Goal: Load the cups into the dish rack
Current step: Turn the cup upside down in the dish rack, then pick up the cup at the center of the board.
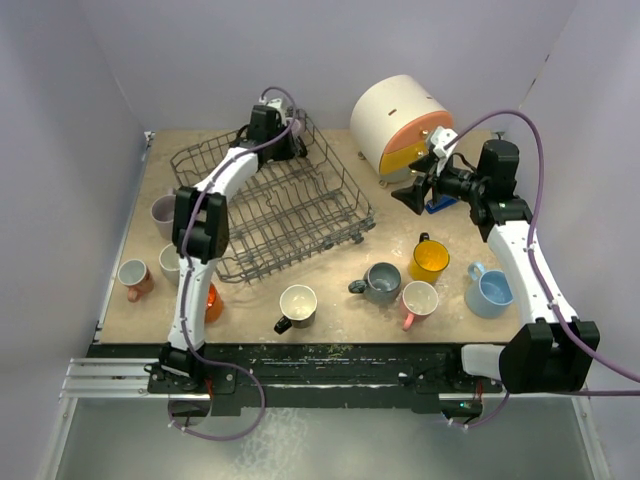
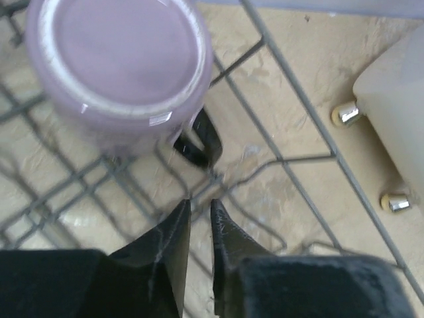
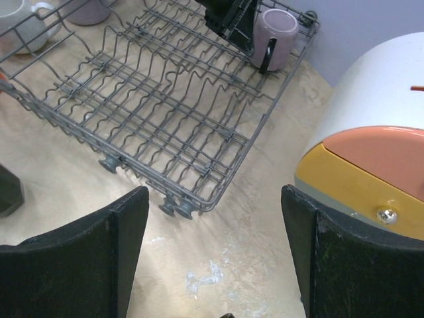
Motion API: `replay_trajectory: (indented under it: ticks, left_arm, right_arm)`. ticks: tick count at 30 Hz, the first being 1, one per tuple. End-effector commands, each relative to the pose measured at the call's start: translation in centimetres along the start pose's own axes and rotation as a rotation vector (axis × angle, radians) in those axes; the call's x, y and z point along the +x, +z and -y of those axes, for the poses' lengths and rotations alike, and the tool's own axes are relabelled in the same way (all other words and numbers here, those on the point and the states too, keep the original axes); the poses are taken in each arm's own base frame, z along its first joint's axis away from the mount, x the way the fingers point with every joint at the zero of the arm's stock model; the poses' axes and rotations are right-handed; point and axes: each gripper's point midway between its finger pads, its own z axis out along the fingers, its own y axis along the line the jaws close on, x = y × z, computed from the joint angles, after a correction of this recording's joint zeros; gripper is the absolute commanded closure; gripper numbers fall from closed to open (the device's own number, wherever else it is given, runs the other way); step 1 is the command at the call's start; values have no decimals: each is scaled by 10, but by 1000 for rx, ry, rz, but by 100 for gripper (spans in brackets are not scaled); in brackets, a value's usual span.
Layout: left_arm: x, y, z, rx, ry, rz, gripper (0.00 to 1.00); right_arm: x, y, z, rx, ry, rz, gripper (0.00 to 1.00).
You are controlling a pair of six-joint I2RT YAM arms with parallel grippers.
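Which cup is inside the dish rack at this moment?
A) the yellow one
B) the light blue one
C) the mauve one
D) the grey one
C: the mauve cup sits upside down in the far corner of the dish rack, the only cup within its wires.

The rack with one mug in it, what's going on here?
A robot is loading this rack. The left pincer, barely open and empty, sits beside a mauve mug standing upside down in the rack's far corner. The right pincer hangs wide open, empty, above the table. The other mugs are on the table.
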Motion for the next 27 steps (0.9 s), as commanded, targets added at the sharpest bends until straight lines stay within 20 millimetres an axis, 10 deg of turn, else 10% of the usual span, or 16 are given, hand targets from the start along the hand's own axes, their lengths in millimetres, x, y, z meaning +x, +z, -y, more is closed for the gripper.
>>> replay_trajectory:
  ticks: [1,10,18,27]
  left_arm:
    - [-89,-85,36,85,72,210,73]
    - [-90,-196,51,166,203,342,50]
    - [-67,-283,51,166,178,461,1]
    - [-41,-316,54,228,-26,485,1]
  right_arm:
    - [-20,-5,-17,-81,-100,57,17]
    - [3,-13,-61,-329,-333,71,0]
    - [38,-17,-75,-433,-419,-1,0]
    - [89,-32,-68,-500,-479,-248,12]
